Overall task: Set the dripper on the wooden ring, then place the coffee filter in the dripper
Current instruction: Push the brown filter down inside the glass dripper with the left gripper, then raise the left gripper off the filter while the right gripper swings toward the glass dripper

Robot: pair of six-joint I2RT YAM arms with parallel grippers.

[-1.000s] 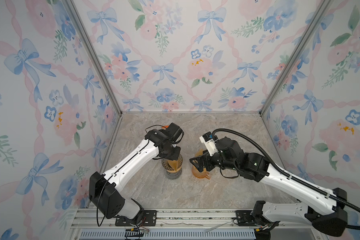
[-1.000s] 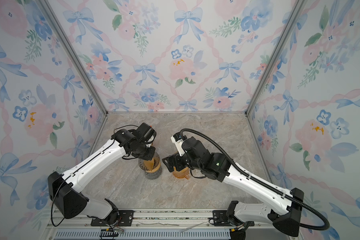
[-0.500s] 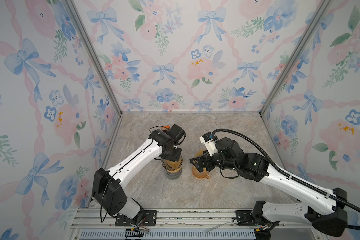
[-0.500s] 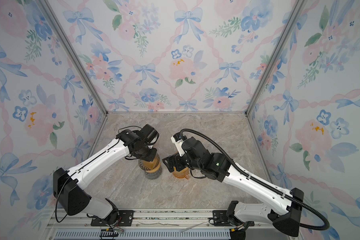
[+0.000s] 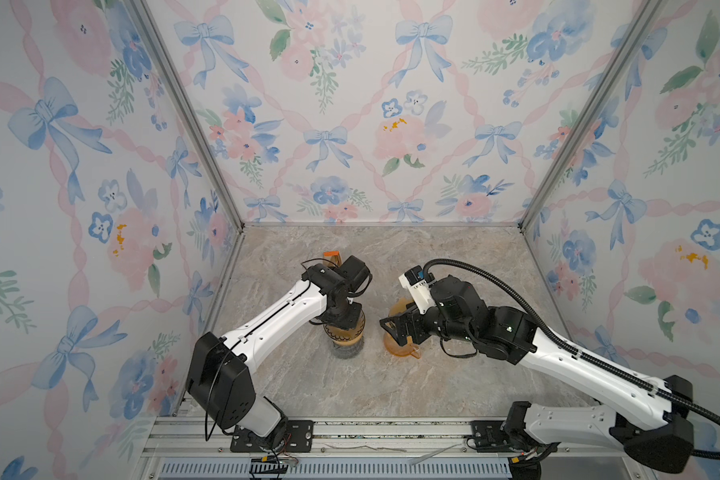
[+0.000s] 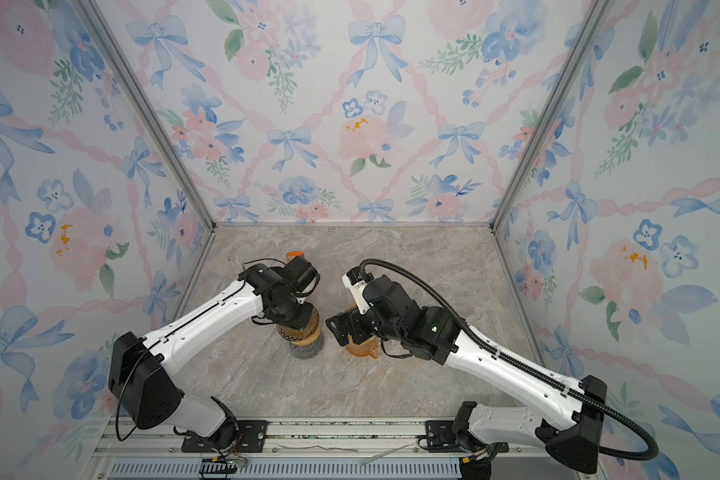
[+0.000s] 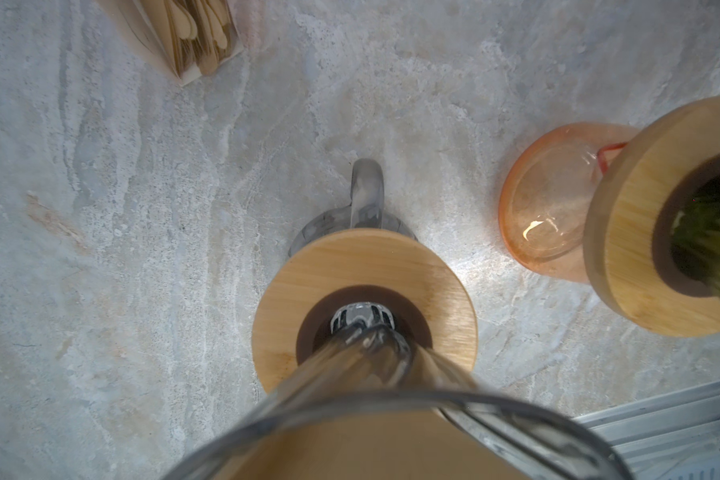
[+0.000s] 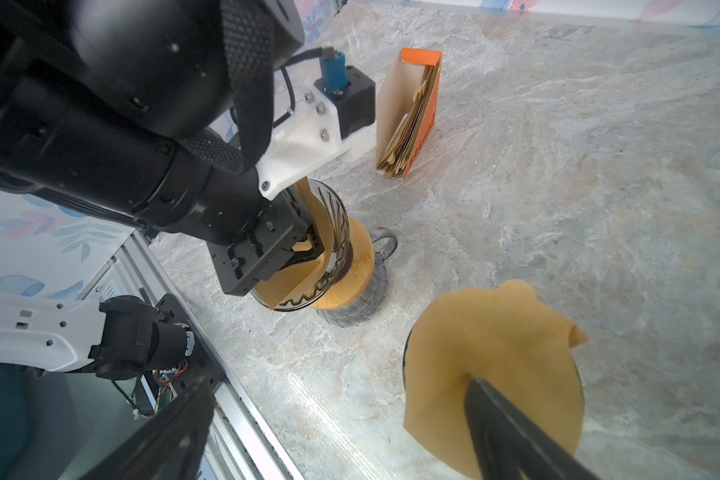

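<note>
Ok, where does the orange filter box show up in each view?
In a top view: filter box, only its orange top showing behind the left arm.
In a top view: same place, behind that arm.
Left wrist: cut by the frame edge, out past the grey server handle.
Right wrist: seen whole, open side showing filters.
Shared landmark: the dripper's wooden collar.

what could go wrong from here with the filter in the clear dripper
1. The coffee filter looks crooked in the clear dripper, with one flap poking past the rim. If the left gripper drags on lifting out, the filter may come with it.
2. The dripper stands high on the grey mug, so a sideways nudge could tip the stack.
3. The open right gripper has a finger over the second filter and could snag it.
</note>
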